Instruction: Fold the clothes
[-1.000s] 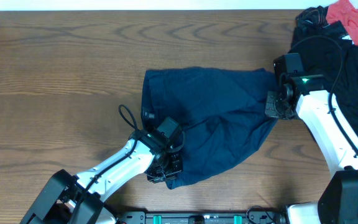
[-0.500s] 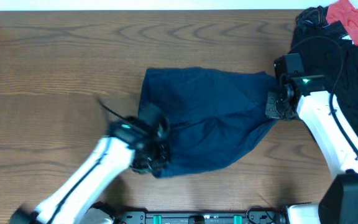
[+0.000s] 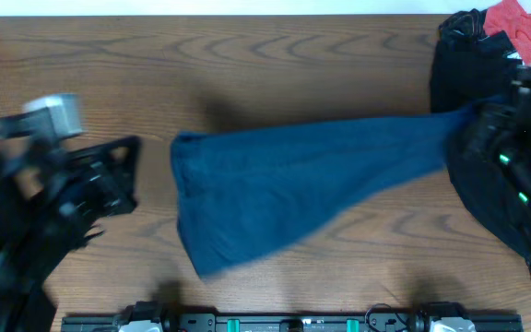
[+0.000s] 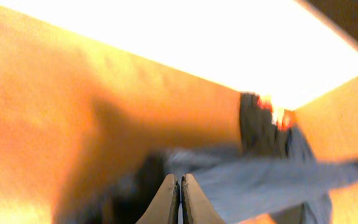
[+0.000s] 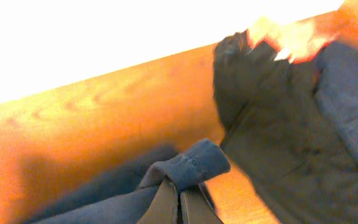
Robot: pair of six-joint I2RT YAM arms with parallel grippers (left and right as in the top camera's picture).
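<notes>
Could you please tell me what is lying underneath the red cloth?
The red cloth lies on top of a heap of black garments. How far they run beneath it, and anything else under there, is covered from view.

I can read nothing here: no word, label, brand or number shows on the clothes (image 3: 284,184) or on the surface (image 3: 247,65), and motion blur smears much of the view.
</notes>
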